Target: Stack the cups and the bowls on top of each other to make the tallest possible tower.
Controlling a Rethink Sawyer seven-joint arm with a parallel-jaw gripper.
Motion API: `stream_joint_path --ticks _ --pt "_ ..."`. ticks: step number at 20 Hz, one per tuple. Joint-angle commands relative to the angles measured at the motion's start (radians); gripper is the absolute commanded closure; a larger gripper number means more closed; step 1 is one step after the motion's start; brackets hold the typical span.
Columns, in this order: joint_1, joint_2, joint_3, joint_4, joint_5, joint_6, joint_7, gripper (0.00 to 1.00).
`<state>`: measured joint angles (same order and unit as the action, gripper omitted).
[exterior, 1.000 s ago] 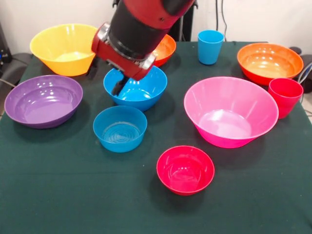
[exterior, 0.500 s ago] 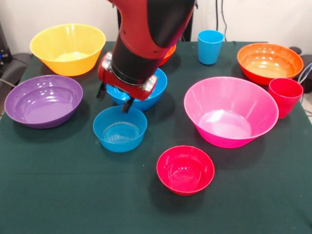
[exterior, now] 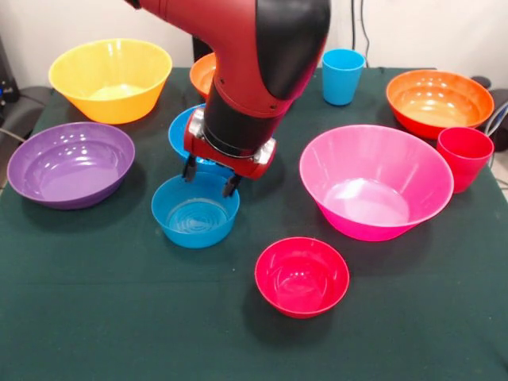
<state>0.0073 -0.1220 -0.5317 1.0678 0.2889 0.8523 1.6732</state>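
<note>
Your gripper [exterior: 210, 176] hangs with its two dark fingers [exterior: 190, 168] spread apart and holding nothing, their tips over the far rim of the small blue bowl [exterior: 195, 210]. The red and black arm [exterior: 254, 55] comes down from twelve o'clock and covers most of the medium blue bowl [exterior: 181, 131] just behind it, and most of an orange-red bowl [exterior: 203, 75] farther back; only a sliver of each shows. Around the small blue bowl, you have the purple bowl [exterior: 70, 163] at nine o'clock, the yellow bowl [exterior: 109, 79] at about eleven, the large pink bowl [exterior: 375, 181] at three, and the small magenta-red bowl [exterior: 302, 276] at about four, apart from it. The second orange-red bowl [exterior: 439, 101] sits far off toward two o'clock, with the red cup [exterior: 464, 157] just in front of it and the light blue cup [exterior: 343, 76] at about one. Nothing is nested; every piece stands alone on the dark green cloth [exterior: 119, 317] covering the table, with a pale wall [exterior: 421, 32] behind. You can count eight bowls and two cups.
</note>
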Motion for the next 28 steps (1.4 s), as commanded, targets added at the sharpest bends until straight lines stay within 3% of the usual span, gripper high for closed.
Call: stream_joint_path --ticks 1,28 --pt "-0.019 -0.03 0.181 0.04 -0.097 -0.052 -0.117 0.0" --pt "-0.098 0.024 0.3 0.071 -0.201 -0.238 -0.047 0.0"
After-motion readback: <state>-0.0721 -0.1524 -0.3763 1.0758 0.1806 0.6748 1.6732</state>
